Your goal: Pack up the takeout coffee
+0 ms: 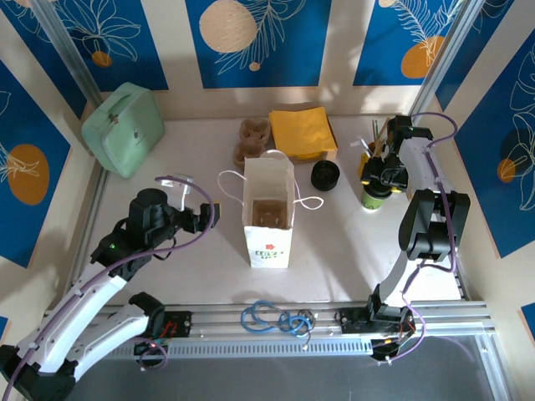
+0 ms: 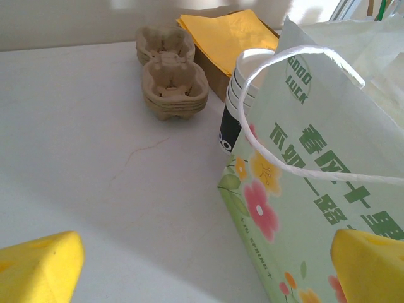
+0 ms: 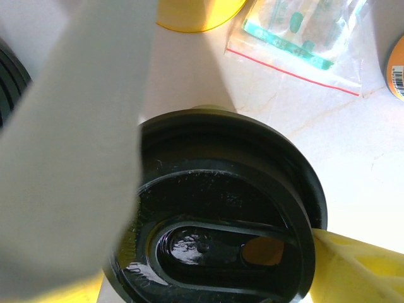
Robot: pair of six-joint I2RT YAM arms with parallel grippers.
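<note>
The takeout coffee (image 1: 373,199), a light green cup under a black lid (image 3: 221,214), stands at the right of the table. My right gripper (image 1: 376,178) is down over it, a yellow finger (image 3: 353,265) pressed to each side of the lid, so it is shut on the cup. The flowered paper bag (image 1: 268,213) stands open in the middle, its rope handles (image 2: 297,57) loose. My left gripper (image 1: 207,215) hangs open just left of the bag, whose near corner (image 2: 252,246) lies beyond the yellow fingertips (image 2: 38,268).
A stack of black lids (image 1: 324,175) sits between bag and coffee. Behind the bag are white cups (image 2: 243,88), pulp cup carriers (image 2: 170,72) and yellow napkins (image 1: 303,132). A mint case (image 1: 124,127) lies back left. A plastic packet (image 3: 297,31) lies beyond the coffee.
</note>
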